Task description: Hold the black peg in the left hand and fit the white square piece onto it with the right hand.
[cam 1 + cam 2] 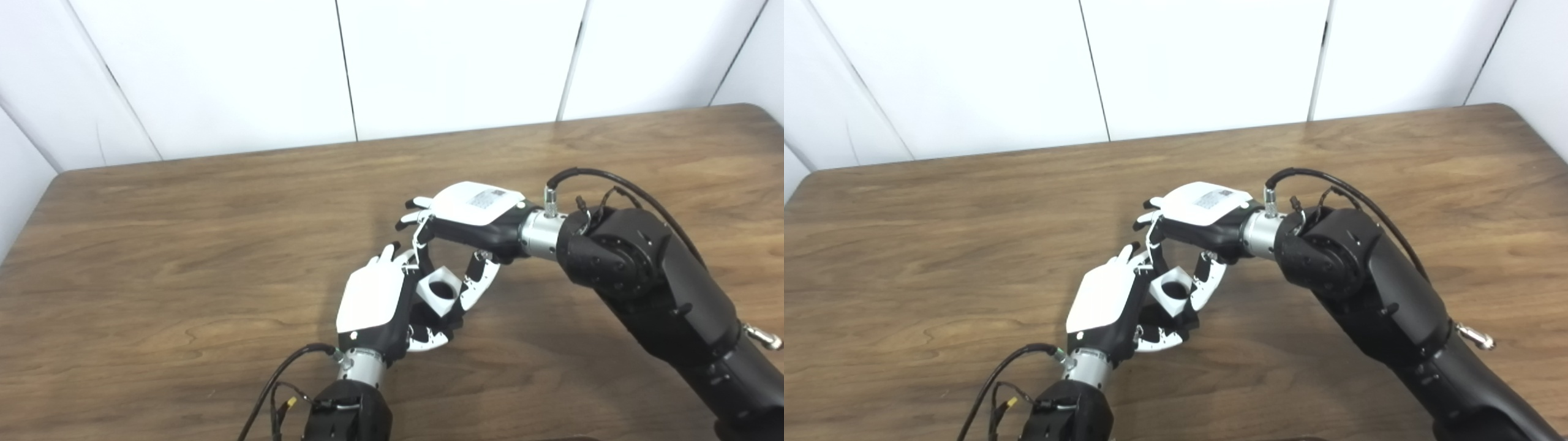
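Count: two hands, one white square piece, one table. No clear sight of a black peg; can't tell what the dark area at the left hand is.

Left hand (375, 303), white back plate and black palm, comes up from the bottom edge over the brown wood-grain table (184, 257). Its fingers are curled in toward the centre, part open around the white piece; there is something dark at the palm, can't tell what. The hand touches the white piece on that piece's left side.

White square plastic piece (440, 289): blocky, flat faces, one round hole through the middle, dark inside. It is held off the table between the two hands, just right of the left hand's back plate. It sits rotated, one corner toward the camera, the holed face tilted up and toward the viewer, so the hole axis runs roughly up and slightly forward. No real long axis; it is about as wide as deep.

Right hand (465, 229) reaches in from the right, palm down, back plate on top. Its fingers (474, 285) hang down and pinch the white piece from above and from the right side.
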